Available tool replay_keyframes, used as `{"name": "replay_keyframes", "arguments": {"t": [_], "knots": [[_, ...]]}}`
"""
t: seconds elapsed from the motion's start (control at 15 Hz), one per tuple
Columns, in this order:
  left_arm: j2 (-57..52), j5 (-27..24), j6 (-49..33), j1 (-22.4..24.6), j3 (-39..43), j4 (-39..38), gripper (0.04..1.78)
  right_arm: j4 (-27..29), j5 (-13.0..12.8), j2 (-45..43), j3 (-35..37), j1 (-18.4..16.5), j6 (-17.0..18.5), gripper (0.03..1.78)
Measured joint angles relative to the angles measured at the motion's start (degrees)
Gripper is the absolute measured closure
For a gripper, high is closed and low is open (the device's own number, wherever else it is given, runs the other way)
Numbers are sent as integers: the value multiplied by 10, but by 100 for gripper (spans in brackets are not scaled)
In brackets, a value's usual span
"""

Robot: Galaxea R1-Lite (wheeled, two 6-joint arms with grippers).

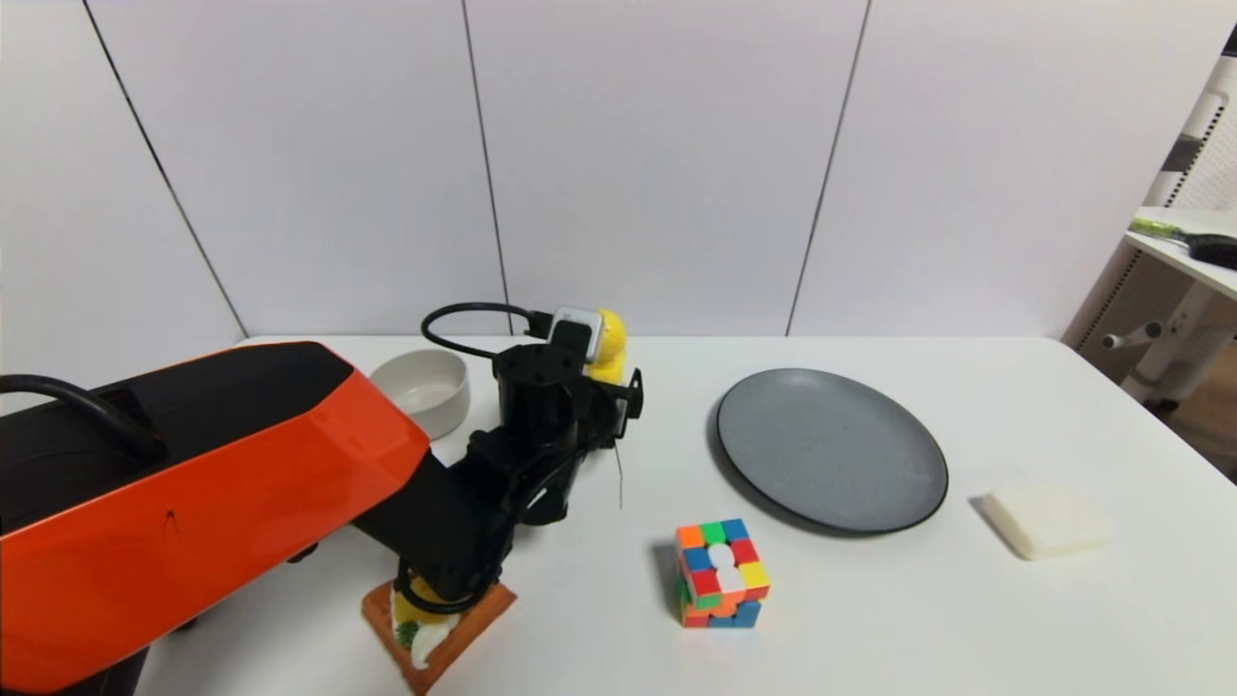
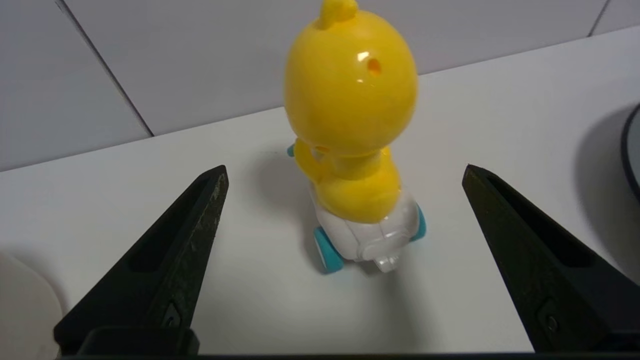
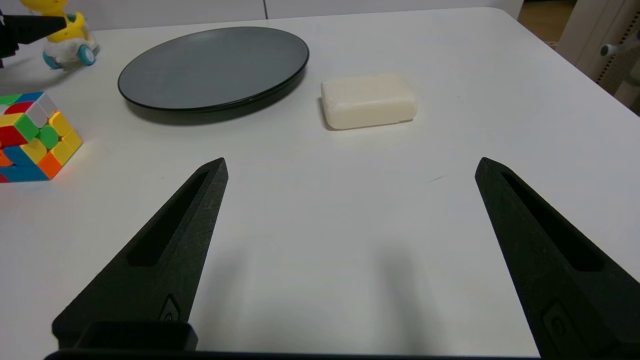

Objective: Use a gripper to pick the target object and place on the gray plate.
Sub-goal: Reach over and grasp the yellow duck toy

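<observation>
The yellow duck toy (image 2: 352,125), with a white base and blue wheels, stands upright on the white table at the back. In the head view its yellow head (image 1: 613,343) and part of its yellow body show behind the camera box. My left gripper (image 2: 344,170) is open, low over the table, with a finger on each side of the duck and clear gaps between them. The gray plate (image 1: 831,449) lies empty to the right of the duck, and its rim (image 2: 631,150) shows in the left wrist view. My right gripper (image 3: 351,161) is open and empty, low over bare table near the front.
A beige bowl (image 1: 422,387) stands left of the left gripper. A multicoloured cube (image 1: 720,575) sits in front of the plate. An orange waffle wedge (image 1: 435,628) lies under the left arm. A white block (image 1: 1049,520) lies right of the plate.
</observation>
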Motion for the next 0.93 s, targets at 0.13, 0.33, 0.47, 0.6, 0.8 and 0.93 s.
{"name": "replay_keyframes", "arguments": {"t": [0.13, 0.33, 0.47, 0.6, 0.8, 0.93], "knots": [[10, 0, 2, 3, -24, 0, 13, 0, 0, 0, 0, 0, 0, 10], [27, 0, 12, 6, -56, 1, 13, 0, 0, 0, 0, 0, 0, 10], [36, 0, 12, 6, -67, 1, 13, 0, 0, 0, 0, 0, 0, 10], [44, 0, 12, 6, -72, 1, 13, 0, 0, 0, 0, 0, 0, 10], [53, 0, 12, 9, -80, 0, 13, 0, 0, 0, 0, 0, 0, 10], [57, 0, 13, 11, -85, -1, 13, 0, 0, 0, 0, 0, 0, 10]]}}
